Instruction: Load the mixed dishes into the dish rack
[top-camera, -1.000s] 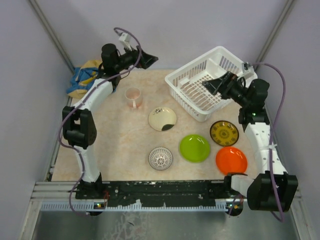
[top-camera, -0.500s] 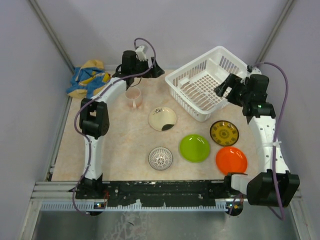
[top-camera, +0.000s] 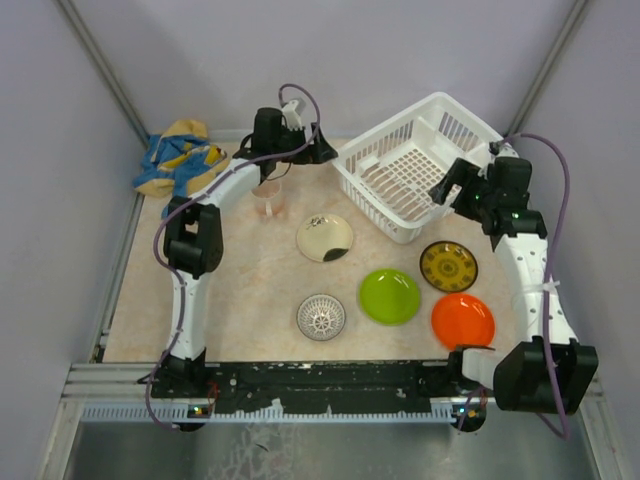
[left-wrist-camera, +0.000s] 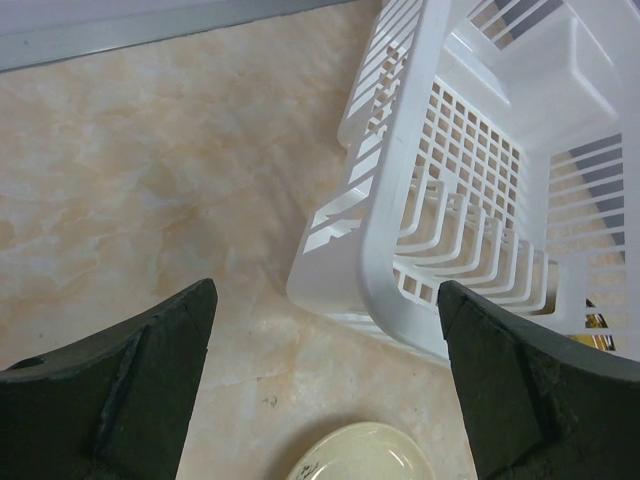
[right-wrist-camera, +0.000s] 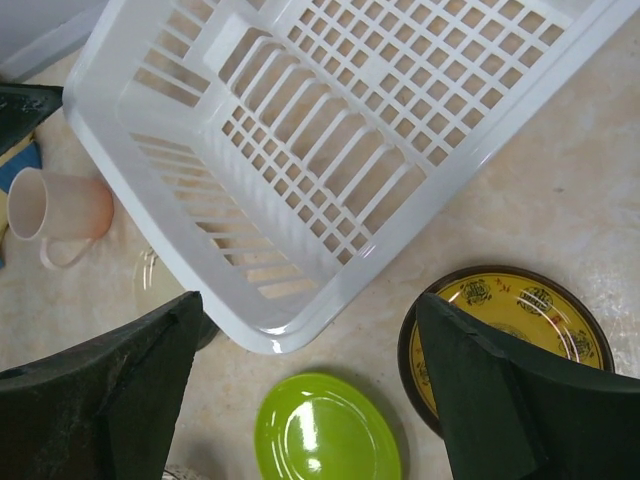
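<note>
The dish rack (top-camera: 405, 170) sits angled at the far right of the desk (top-camera: 230, 290), its ribs and lattice floor bare. The dishes lie on the desk: pink cup (right-wrist-camera: 60, 210) left of the rack, cream plate (top-camera: 325, 238) in the middle, white bowl (top-camera: 321, 316), lime plate (top-camera: 389, 296), orange plate (top-camera: 463, 320) and brown-yellow plate (top-camera: 448, 265) nearer. The left arm reaches far, with the left fingers (left-wrist-camera: 150, 390) wide apart above the rack's left corner. The right fingers (right-wrist-camera: 110, 390) are apart over its near-right wall. Bare desk shows between cup and bowl.

white lattice dish rack (top-camera: 400, 175), pink cup (right-wrist-camera: 60, 210), lime-green plate (top-camera: 389, 296), orange plate (top-camera: 463, 320), blue-and-yellow cloth (top-camera: 180, 157)
</note>
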